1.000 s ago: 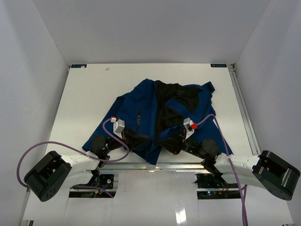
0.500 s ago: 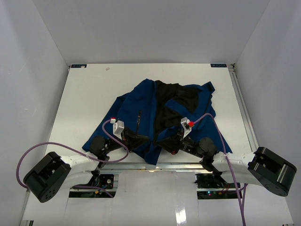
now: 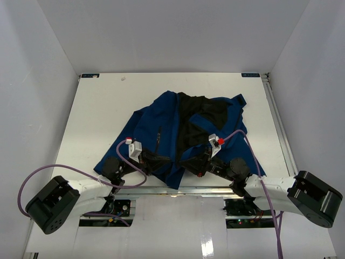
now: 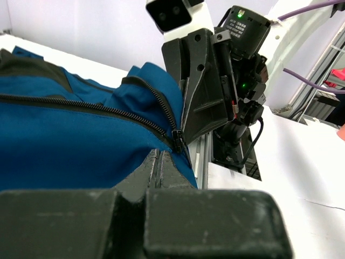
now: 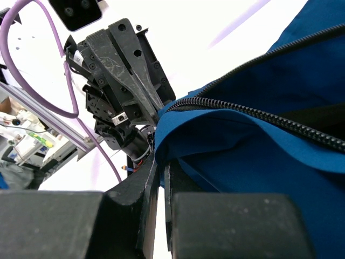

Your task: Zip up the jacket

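Observation:
The royal-blue jacket point(image 3: 161, 127) lies open in the middle of the table, its black lining point(image 3: 197, 121) showing. Both grippers are at its near hem. My left gripper point(image 3: 160, 160) is shut on blue fabric beside the zipper's lower end; in the left wrist view its tips point(image 4: 158, 155) pinch the cloth just below the black zipper slider point(image 4: 178, 143). My right gripper point(image 3: 194, 161) faces it from the right and is shut on the other hem edge point(image 5: 160, 162). Black zipper teeth point(image 5: 259, 116) run away from both grippers, the two sides apart.
The white table point(image 3: 97, 108) is walled by white panels on three sides. A metal rail point(image 3: 178, 190) runs along the near edge between the arm bases. Purple cables point(image 3: 48, 172) loop from each wrist. Each wrist view shows the other gripper point(image 4: 207, 91) close opposite.

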Robot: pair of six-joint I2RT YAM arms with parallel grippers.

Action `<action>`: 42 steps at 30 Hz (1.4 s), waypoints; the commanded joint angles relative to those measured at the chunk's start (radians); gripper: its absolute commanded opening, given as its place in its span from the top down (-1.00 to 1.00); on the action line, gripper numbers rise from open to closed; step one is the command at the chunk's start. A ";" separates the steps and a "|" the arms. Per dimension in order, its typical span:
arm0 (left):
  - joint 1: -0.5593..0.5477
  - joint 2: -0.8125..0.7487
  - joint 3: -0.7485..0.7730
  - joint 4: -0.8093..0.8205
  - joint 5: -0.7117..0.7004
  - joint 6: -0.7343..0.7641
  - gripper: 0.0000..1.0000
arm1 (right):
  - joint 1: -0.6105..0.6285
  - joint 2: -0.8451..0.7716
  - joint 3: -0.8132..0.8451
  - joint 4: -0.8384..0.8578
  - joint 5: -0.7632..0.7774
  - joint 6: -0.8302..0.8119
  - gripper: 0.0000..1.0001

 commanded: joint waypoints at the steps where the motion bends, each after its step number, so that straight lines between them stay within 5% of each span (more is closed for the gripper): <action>1: -0.001 -0.043 -0.016 0.293 0.026 0.050 1.00 | -0.006 -0.042 0.014 0.006 -0.020 0.026 0.84; 42: -0.001 -0.020 -0.026 0.343 0.068 0.052 1.00 | -0.015 -0.051 0.016 -0.062 -0.016 0.065 0.84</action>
